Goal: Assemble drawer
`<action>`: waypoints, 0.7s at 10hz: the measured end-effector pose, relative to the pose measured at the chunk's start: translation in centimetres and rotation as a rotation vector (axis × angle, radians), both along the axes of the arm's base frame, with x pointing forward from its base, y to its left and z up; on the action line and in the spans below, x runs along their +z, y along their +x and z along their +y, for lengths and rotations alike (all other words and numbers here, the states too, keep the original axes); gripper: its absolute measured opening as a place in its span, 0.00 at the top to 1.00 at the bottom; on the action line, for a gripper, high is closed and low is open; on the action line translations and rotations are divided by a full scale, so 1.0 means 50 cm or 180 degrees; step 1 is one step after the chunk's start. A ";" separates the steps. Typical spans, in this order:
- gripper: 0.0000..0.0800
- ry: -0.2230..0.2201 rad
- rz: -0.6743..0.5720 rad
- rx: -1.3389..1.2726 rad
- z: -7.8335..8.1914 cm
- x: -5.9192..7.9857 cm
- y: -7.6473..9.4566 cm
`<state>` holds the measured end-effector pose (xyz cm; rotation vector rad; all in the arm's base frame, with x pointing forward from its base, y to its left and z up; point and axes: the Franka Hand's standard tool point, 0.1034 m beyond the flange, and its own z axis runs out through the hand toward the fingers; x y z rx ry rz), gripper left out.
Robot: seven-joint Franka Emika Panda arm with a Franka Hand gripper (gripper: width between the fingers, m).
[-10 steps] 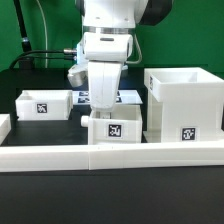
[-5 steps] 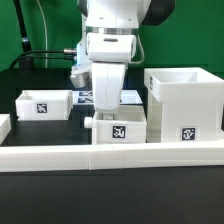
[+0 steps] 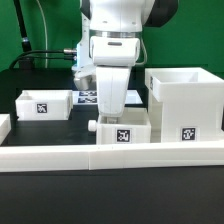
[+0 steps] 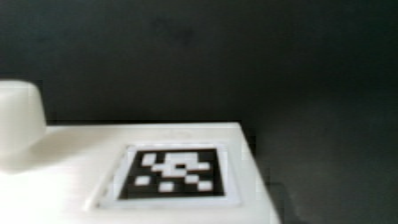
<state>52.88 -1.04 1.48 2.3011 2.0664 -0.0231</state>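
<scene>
From my station the exterior view shows the arm reaching straight down over the middle tray (image 3: 121, 132), with the end effector (image 3: 112, 113) lowered to the tray's rear rim. Its fingertips show only faintly against the white plastic there, but they are nearly closed, clamped on the wall. This tray sits on the black desk (image 3: 40, 190) just behind the long low border wall (image 3: 60, 156). Its tagged face is turned toward the camera, and a small knob (image 3: 91, 126) sticks out on the exterior view's left. The tall housing (image 3: 184, 100) stands just beside it on the exterior view's right, open at the top and tagged low on its front; whether the two touch I cannot say. The left tray (image 3: 43, 103) rests well apart on the exterior view's left, upright and farther back from the wall. Behind the arm I catch part of the marker board (image 3: 86, 97) lying flat on the desk. The wrist view is blurred. It shows a flat white surface carrying a black-and-white tag (image 4: 175, 172) against the dark desk, and a rounded white shape (image 4: 18, 118) at the edge that I cannot identify.
</scene>
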 end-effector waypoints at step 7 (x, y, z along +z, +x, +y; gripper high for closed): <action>0.95 -0.0028 0.0101 -0.0014 0.011 -0.005 0.000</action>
